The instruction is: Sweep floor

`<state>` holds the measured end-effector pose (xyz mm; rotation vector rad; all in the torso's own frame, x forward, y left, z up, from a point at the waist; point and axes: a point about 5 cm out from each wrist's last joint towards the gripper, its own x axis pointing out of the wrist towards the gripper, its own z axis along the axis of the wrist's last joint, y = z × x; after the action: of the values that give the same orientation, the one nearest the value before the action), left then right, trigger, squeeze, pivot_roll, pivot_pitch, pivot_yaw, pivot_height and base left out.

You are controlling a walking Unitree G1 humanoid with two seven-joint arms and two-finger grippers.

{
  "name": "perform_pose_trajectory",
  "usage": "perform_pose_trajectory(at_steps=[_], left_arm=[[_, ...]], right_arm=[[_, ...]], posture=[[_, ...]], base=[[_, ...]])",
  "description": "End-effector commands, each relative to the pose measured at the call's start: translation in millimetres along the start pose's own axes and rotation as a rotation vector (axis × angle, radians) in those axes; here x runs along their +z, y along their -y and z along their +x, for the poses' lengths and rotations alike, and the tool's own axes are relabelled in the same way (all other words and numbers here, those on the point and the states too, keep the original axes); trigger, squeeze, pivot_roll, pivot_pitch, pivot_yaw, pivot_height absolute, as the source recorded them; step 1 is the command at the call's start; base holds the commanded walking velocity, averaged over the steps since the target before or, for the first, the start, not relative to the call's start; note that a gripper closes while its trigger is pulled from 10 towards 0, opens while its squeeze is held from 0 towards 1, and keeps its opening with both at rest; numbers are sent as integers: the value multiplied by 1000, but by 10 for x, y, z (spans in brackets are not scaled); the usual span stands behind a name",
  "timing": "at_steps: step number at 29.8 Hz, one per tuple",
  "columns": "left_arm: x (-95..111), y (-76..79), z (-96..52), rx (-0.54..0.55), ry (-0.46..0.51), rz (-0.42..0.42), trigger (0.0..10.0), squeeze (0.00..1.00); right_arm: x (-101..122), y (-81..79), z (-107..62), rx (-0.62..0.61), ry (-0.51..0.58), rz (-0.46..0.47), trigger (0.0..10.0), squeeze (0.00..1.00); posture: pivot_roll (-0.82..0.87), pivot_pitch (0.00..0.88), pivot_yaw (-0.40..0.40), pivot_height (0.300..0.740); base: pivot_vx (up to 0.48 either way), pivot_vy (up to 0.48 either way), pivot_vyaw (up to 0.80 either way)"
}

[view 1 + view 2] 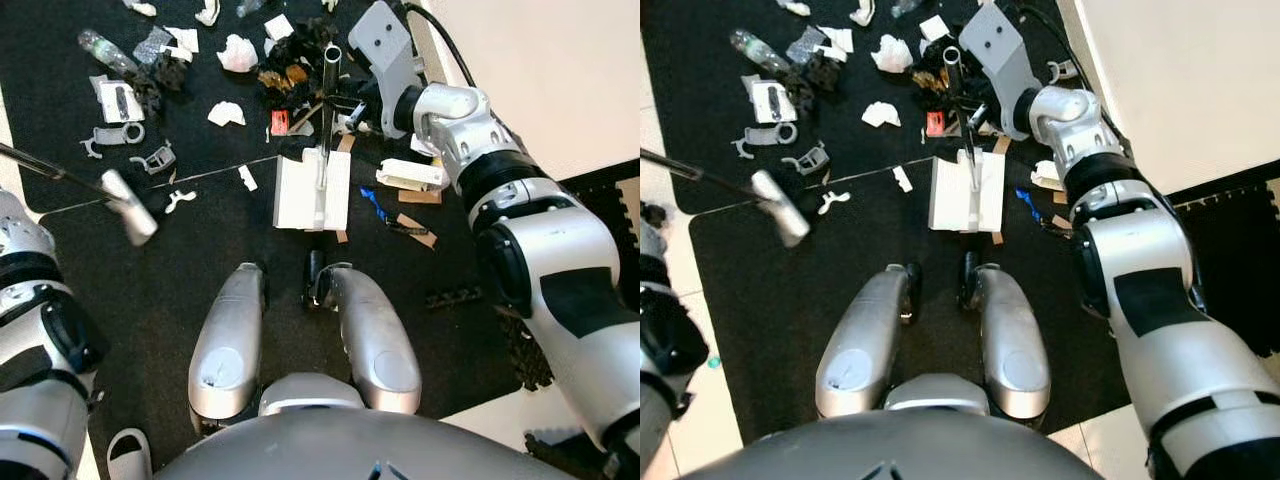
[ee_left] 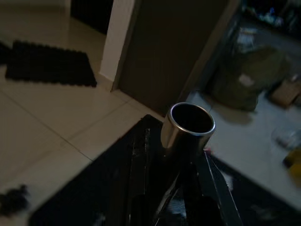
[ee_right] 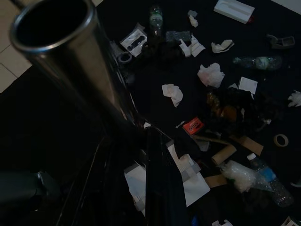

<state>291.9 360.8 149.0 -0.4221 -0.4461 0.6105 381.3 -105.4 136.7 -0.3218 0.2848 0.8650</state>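
Note:
A white dustpan stands on the black mat just ahead of my feet, its metal handle tube rising upright. My right gripper is shut on that handle partway up; the tube's open top looms in the right wrist view. My left gripper is shut on a silver pole, whose end hangs over the mat at left. Litter lies beyond the dustpan: crumpled paper, a plastic bottle, a red box and dark scraps.
Grey plastic clips and white scraps lie left of the dustpan. To its right are cardboard strips, a blue item and a white foam block. Pale tile borders the mat at left, a white wall at right.

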Motion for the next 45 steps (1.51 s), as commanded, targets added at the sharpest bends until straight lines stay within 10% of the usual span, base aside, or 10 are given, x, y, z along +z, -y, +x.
perform_pose_trajectory(at_steps=[1,7,14,17,21,26,29,34,45], left_arm=[[-112,315,12,-63,-9,-218,10000,0],[-194,774,14,-248,-59,-423,10000,0],[-125,952,10,-362,-50,-391,10000,0],[79,905,121,-425,-7,-180,10000,0],[373,789,300,-584,-11,459,10000,0],[789,861,420,-743,71,856,10000,0],[884,951,425,-825,91,942,10000,0],[777,1103,376,-960,78,1011,10000,0],[61,1558,-10,-1104,4,783,10000,0]], right_arm=[[-271,-108,3,42,-94,78,10000,0],[-274,-90,-11,35,-96,77,10000,0],[-252,-83,-6,29,-87,80,10000,0],[-254,-74,-14,26,-86,81,10000,0],[-297,-60,-42,19,-93,86,10000,0],[-327,-75,-40,17,-98,92,10000,0],[-331,-90,-30,18,-95,97,10000,0],[-352,-108,-23,17,-94,106,10000,0],[-455,-138,-38,-11,-85,146,10000,0]], posture=[[5,293,-125,740],[-1,291,-122,740],[1,290,-109,740],[4,293,-104,740],[7,294,-102,740],[48,292,-91,740],[62,287,-84,740],[73,285,-81,740],[53,271,-62,740]], base=[[0,0,0],[0,0,0],[0,0,0],[0,0,0],[0,0,0],[0,0,0],[0,0,0],[0,0,0],[0,0,0]])
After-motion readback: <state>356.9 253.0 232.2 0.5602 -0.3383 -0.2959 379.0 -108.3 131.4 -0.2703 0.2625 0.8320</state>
